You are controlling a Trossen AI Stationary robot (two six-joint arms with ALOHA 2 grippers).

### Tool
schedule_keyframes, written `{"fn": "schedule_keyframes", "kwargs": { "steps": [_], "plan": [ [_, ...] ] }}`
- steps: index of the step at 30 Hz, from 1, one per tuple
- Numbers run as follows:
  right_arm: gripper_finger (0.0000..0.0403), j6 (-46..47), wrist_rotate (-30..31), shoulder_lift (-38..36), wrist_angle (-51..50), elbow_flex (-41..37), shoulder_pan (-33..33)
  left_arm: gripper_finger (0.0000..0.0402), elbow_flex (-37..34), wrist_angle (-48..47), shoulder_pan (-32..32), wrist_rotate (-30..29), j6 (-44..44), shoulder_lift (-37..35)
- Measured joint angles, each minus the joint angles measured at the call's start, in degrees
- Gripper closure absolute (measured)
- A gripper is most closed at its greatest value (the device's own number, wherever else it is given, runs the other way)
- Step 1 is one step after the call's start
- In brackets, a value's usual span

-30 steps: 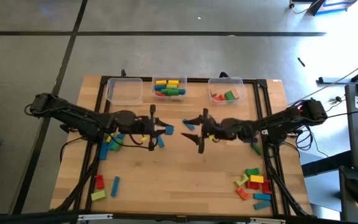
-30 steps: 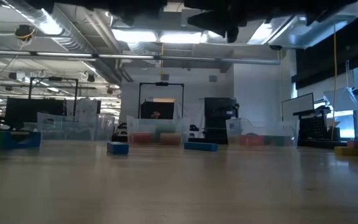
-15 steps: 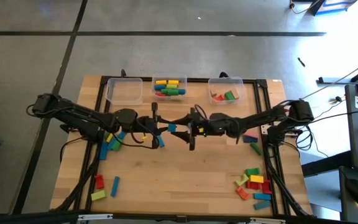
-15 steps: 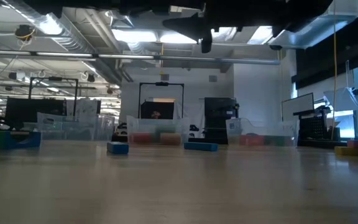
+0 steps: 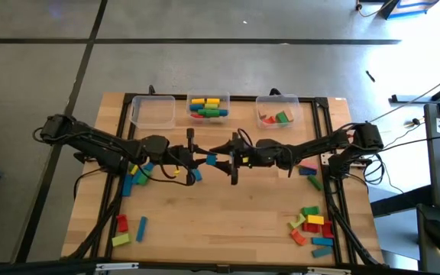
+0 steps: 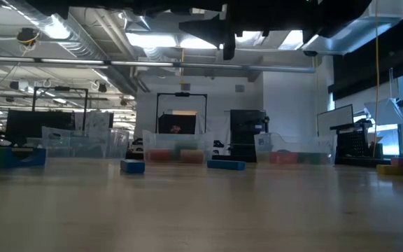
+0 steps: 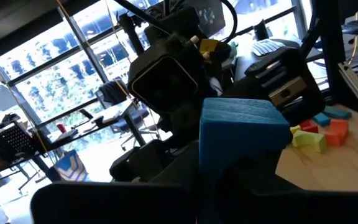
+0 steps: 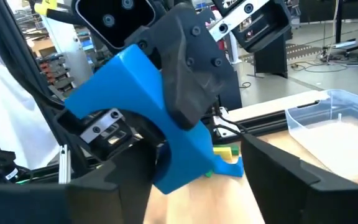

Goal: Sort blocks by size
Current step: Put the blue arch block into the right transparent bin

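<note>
my left gripper (image 5: 202, 159) pinches the blue block (image 5: 211, 158) mid-frame; my right gripper (image 5: 228, 159) gapes around it. close squarely before releasing.

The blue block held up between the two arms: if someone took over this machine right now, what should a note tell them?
Left gripper: shut on the blue block, mid-table, in the air.
Right gripper: open around that block; handover not finished.
Done: middle bin and right bin hold some blocks; left bin looks empty.
Left: loose blocks near the left arm, front left and front right.
</note>
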Motion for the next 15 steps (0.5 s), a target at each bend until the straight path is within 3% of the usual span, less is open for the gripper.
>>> {"fn": "schedule_keyframes", "kwargs": {
  "steps": [8, 15],
  "plan": [
    [0.0288, 0.4, -1.4, 0.0, 0.3, 0.0, 0.0, 0.0361, 0.0, 0.0, 0.1, 0.0, 0.4, 0.4],
    [0.0289, 0.4, -1.4, 0.0, 0.0, 0.0, 0.0, 0.0350, 0.0, -0.6, 0.1, 0.1, -1.6, 0.3]
  ]
}}
